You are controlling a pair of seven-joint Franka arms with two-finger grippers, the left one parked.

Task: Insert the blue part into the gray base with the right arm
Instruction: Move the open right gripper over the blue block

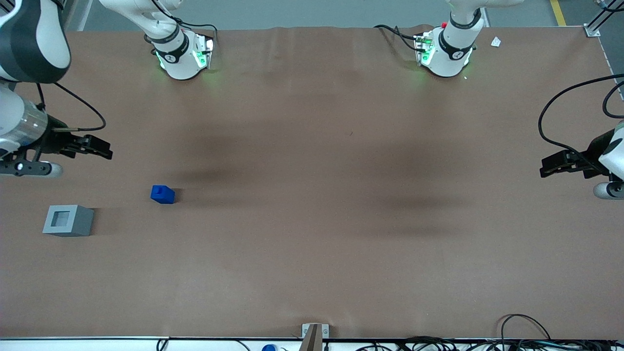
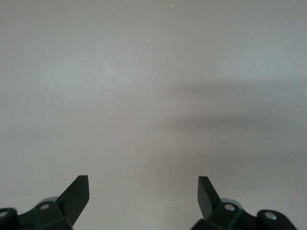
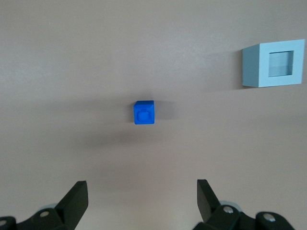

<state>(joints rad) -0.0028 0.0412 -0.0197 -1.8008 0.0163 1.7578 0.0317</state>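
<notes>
The blue part is a small bright-blue block lying on the brown table toward the working arm's end. The gray base stands a little nearer the front camera and farther toward the table's end, its square recess facing up. My right gripper hangs high above the table, farther from the front camera than both blocks, open and empty. In the right wrist view the blue part and the gray base lie well apart, and the open gripper holds nothing.
The brown table carries the two arm bases farthest from the front camera. A small bracket and cables sit at the table's near edge.
</notes>
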